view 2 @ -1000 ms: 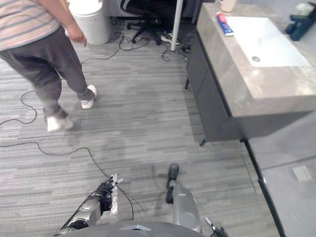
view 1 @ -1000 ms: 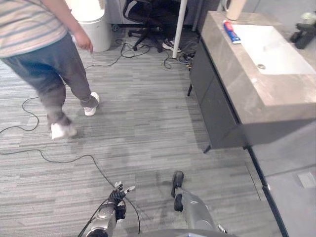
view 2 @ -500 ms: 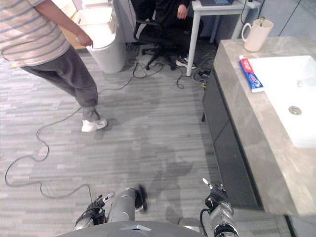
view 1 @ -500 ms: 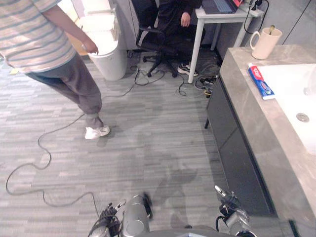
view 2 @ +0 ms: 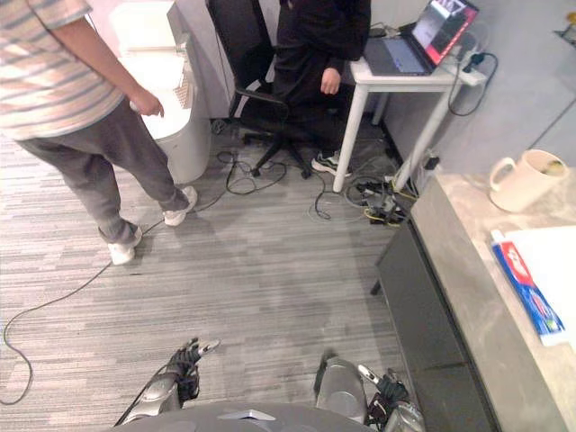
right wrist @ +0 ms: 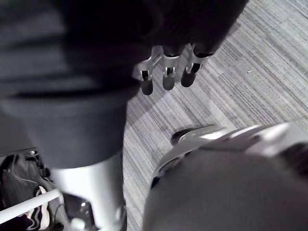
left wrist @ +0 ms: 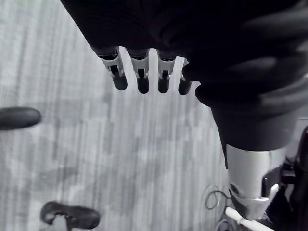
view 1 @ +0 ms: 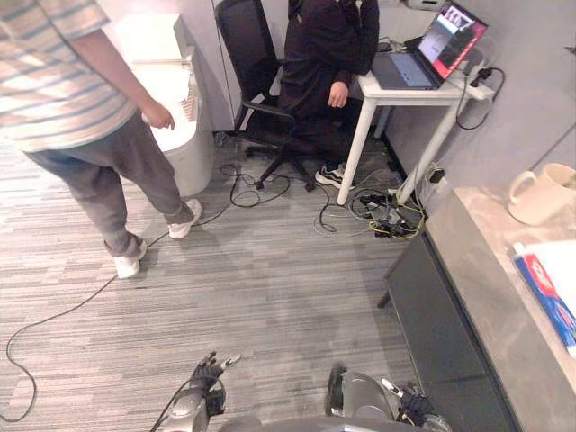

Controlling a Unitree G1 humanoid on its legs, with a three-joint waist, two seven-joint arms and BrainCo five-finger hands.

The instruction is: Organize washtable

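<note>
The washtable [view 2: 454,270] stands at the right, a grey stone top over a dark cabinet. On it sits a cream mug [view 2: 523,179] and a red, white and blue toothpaste tube [view 2: 529,290] beside the white basin [view 2: 551,248]. My left hand [view 1: 205,378] hangs low over the carpet at the bottom, far from the table. In the left wrist view its fingers [left wrist: 139,79] are straight and hold nothing. My right hand [view 2: 389,389] hangs low near the cabinet's front, its fingers [right wrist: 166,77] relaxed and empty.
A person in a striped shirt [view 1: 81,99] stands at the left by a white toilet [view 1: 171,99]. Another person in black [view 1: 324,54] sits on an office chair at a white desk with a laptop [view 1: 432,49]. Cables [view 1: 63,310] trail across the carpet.
The whole picture has shifted, so the camera has moved: less of the washtable shows, and the desk and seated person show more. The standing person has stepped. Both hands still hang low.
</note>
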